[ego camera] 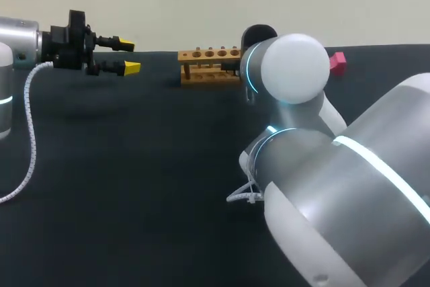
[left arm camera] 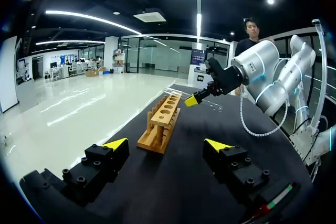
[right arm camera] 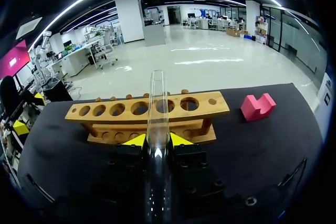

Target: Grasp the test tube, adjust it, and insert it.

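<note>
A clear glass test tube (right arm camera: 157, 109) is held between the yellow tips of my right gripper (right arm camera: 158, 141), which is shut on it. The tube points straight ahead along the fingers, towards a wooden rack (right arm camera: 147, 113) with a row of holes. The tube's middle part shows in front of a hole right of the rack's middle. In the head view the rack (ego camera: 208, 65) stands at the table's back, and my right arm (ego camera: 295, 72) hides its own gripper and the tube. My left gripper (ego camera: 127, 57) hovers left of the rack, open and empty. In the left wrist view its fingers (left arm camera: 115, 145) frame the rack's near end (left arm camera: 163, 121).
A pink block (right arm camera: 257, 106) lies on the dark table to the right of the rack, also seen in the head view (ego camera: 337, 62). A white cable (ego camera: 27, 139) hangs from my left arm. My right arm's bulk fills the table's right front.
</note>
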`<state>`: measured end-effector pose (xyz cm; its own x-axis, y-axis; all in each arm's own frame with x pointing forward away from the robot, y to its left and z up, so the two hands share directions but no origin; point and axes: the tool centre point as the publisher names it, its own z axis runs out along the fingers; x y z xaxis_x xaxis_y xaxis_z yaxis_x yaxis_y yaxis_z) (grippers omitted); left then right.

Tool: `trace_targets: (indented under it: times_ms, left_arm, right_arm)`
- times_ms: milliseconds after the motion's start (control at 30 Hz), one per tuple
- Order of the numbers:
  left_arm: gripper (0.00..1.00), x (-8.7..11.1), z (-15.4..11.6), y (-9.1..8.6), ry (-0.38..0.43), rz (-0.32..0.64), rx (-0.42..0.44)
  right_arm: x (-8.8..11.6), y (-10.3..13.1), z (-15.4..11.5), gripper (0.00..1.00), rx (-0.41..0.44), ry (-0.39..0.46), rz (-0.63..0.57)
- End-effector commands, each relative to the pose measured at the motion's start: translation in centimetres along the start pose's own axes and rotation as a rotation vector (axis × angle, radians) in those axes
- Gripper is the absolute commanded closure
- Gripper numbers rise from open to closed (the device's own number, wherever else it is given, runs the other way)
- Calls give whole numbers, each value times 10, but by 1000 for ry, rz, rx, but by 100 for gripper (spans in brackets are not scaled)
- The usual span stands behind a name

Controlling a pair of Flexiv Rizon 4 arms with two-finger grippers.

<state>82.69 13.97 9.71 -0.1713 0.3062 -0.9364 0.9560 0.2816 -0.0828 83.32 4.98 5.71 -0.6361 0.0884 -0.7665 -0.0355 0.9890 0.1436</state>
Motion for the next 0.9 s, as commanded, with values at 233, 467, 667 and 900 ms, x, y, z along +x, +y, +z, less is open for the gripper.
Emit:
trace_targets:
  times_ms: [233, 467, 667, 900]
  left_arm:
    - [0, 1, 0, 0, -3, 3, -1]
    - [0, 1, 0, 0, -3, 3, -1]
    - [0, 1, 0, 0, -3, 3, -1]
    - [0, 1, 0, 0, -3, 3, -1]
  right_arm:
    - [1, 1, 7, 100, -8, 42, 5]
    - [2, 1, 11, 100, -18, 93, 20]
    - [3, 2, 14, 100, -31, 134, 18]
    - [4, 2, 16, 100, -48, 190, 23]
